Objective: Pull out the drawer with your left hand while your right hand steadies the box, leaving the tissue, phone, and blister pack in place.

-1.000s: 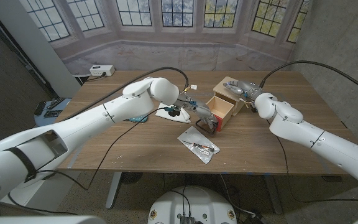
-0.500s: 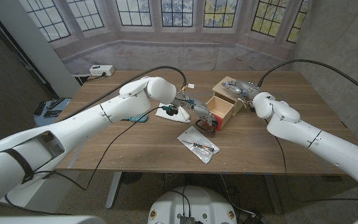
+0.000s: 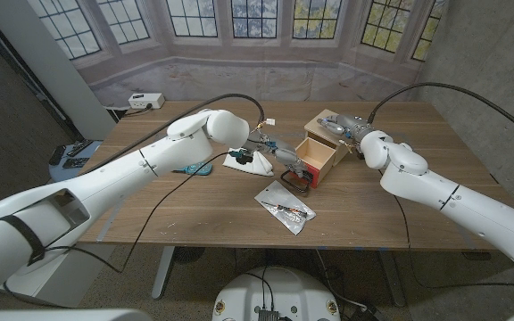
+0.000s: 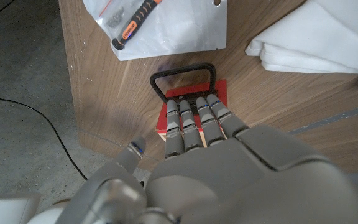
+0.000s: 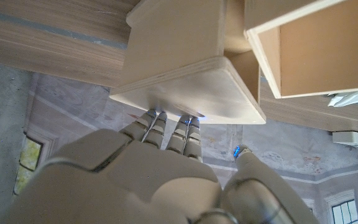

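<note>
Nearest the table's front edge lies the clear blister pack [image 3: 285, 210] holding a screwdriver, bare wood around it; just beyond it is the open drawer's red front [image 3: 297, 182] with a black handle. Left hand [image 3: 286, 157] reaches at the drawer's front, fingers [image 4: 194, 121] straight at its handle, holding nothing visible. White tissue [image 3: 246, 161] beside it; right hand [image 3: 353, 130] presses fingertips [image 5: 166, 127] on the wooden box [image 3: 335, 125], not gripping.
</note>
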`<state>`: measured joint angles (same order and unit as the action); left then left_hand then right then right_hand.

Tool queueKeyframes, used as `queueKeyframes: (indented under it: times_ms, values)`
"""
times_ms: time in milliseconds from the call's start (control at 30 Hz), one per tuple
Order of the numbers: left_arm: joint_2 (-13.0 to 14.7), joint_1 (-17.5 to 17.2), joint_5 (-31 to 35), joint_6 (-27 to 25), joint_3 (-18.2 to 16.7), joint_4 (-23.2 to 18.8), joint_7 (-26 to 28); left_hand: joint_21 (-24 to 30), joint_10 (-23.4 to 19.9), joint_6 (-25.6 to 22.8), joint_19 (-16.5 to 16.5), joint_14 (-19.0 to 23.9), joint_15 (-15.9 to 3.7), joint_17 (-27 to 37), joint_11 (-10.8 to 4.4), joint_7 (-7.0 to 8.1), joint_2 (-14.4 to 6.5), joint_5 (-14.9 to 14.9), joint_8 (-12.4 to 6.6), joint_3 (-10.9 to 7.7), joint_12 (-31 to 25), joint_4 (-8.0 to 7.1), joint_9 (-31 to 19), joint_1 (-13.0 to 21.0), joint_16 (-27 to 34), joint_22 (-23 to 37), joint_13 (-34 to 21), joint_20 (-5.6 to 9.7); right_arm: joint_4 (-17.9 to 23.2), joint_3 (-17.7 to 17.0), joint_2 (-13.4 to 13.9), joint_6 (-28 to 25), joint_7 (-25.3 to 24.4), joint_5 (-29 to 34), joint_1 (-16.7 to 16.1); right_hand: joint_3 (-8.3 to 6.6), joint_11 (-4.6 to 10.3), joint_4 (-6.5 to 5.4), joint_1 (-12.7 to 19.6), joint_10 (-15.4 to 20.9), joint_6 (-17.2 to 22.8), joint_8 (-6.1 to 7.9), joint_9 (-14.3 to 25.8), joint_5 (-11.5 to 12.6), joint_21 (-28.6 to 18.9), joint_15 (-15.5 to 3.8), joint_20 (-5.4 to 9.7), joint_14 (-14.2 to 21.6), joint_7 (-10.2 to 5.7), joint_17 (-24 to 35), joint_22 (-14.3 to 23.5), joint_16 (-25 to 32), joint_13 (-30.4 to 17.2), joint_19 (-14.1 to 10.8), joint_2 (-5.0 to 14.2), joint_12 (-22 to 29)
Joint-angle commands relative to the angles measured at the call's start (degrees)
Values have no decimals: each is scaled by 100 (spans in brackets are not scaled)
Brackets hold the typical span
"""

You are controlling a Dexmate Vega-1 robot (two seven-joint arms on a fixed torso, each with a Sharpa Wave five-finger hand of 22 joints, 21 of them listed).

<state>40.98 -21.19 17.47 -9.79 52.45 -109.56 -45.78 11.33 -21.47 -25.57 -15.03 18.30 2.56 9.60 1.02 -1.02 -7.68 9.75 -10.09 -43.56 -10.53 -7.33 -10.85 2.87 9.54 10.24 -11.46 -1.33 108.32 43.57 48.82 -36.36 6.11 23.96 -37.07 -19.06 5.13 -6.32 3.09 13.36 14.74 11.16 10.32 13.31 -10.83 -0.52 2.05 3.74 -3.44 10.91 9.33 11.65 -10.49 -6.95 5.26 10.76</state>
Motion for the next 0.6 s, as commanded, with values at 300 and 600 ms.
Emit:
queueKeyframes:
  times_ms: [300, 600]
  values:
    - [113, -102, 73, 258, -180, 4, 139, 14, 19, 34, 14, -11, 7, 15, -14, -32, 18, 26, -30, -16, -52, 41, -9, 22, 51, 28, -6, 11, 398, -8, 62, -338, 110, 271, -15, -60, -104, 7, 68, 96, 2, -14, 6, 42, 10, 7, 73, 23, 1, 12, 15, -9, -18, -29, 149, 2]
    - [90, -138, 145, 416, -233, 22, 250, 21, 22, 47, 9, -11, 2, 15, -11, -31, 14, 26, -36, -22, -62, 49, -8, 29, 56, 28, -5, 21, 583, -52, 112, -441, 104, 348, -61, -68, -114, 11, 72, 98, 7, -13, 6, 41, 9, 5, 66, 29, 6, 12, 15, -7, -18, -37, 145, 3]
